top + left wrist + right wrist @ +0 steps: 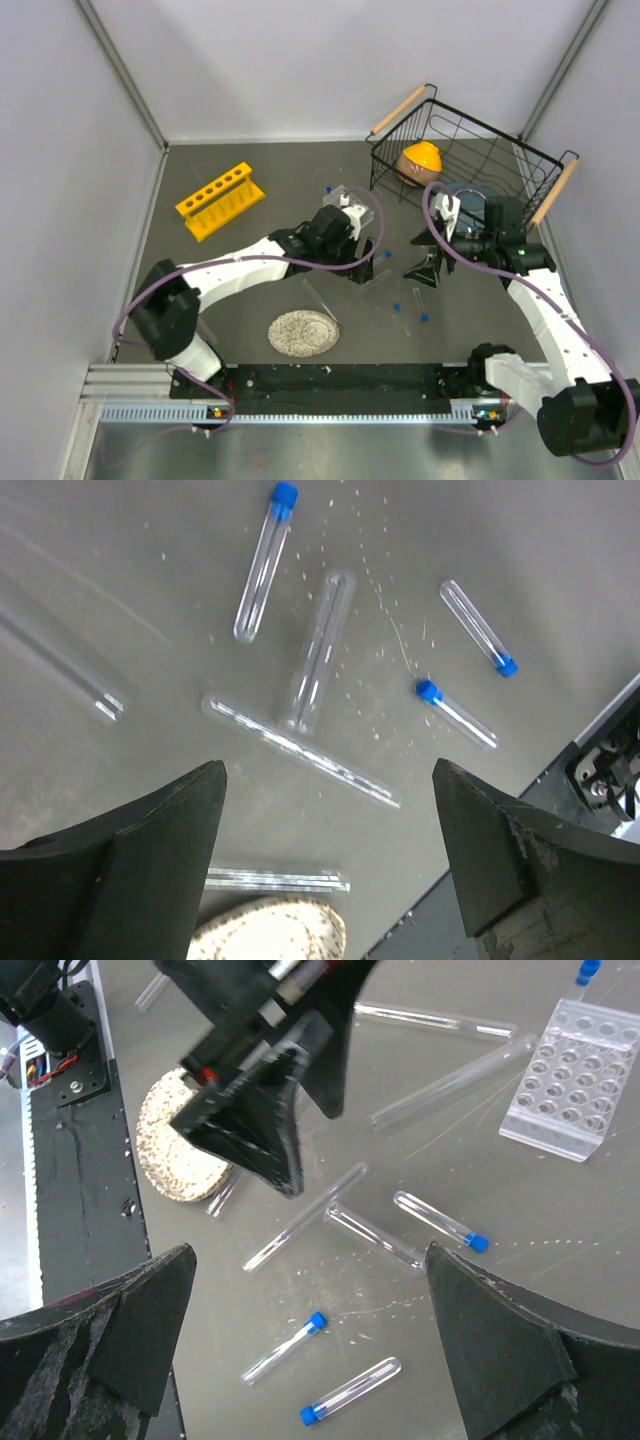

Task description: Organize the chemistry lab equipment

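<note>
The left claw (328, 800) is hanging with its two black fingers wide apart and gripping nothing. It is hanging above long thin clear test tubes (300, 752) that are lying flat across the middle of the left wrist view. Around them, short clear blue-capped vials (262, 565) are lying toward the top centre and right of that frame.

The right claw (308, 1270) is also gaping wide and holding nothing, over more loose tubes and vials. At the upper right of its view the small clear plastic rack (570, 1080) is standing, with a blue cap (588, 972) showing just past its top edge.

In the overhead view:
- The yellow six-hole tube rack (220, 200) is sitting at upper left, near the left wall (60, 200) and well apart from the tubes.
- The black wire basket (495, 128) is filling the upper right corner, holding an orange rounded object (420, 160) and a dark bluish dish (468, 192).
- The round speckled flat disc (303, 333) is lying at lower centre.
- Dark tabletop (300, 165) is stretching between the yellow rack and the basket.
</note>
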